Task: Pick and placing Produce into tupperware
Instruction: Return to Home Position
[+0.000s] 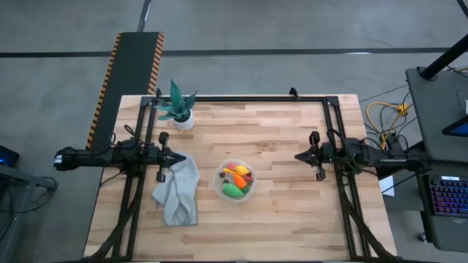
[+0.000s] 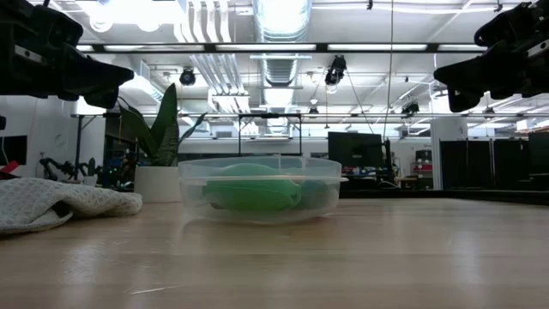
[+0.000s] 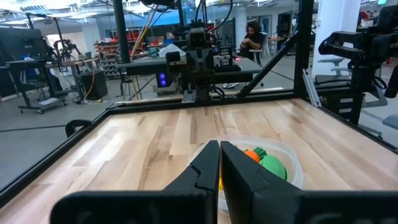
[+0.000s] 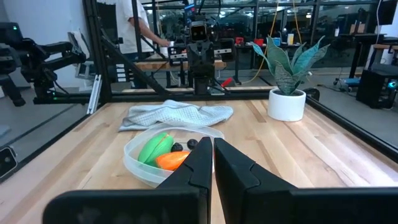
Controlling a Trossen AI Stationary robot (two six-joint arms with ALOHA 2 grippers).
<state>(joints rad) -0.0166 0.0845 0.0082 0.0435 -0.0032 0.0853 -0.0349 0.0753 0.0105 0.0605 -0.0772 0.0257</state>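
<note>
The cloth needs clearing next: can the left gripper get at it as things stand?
Probably yes: the left gripper, shut, hangs over the cloth's edge with nothing between them; it would need to open and descend.

Produce (image 1: 235, 180) inside tupperware (image 1: 217, 177); cloth (image 1: 179, 191) just beside; potted plant (image 1: 178, 109) farther off.

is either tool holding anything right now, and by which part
Nothing is held. The left tool and right tool are shut and empty; the produce lies in the round clear plastic container.
</note>
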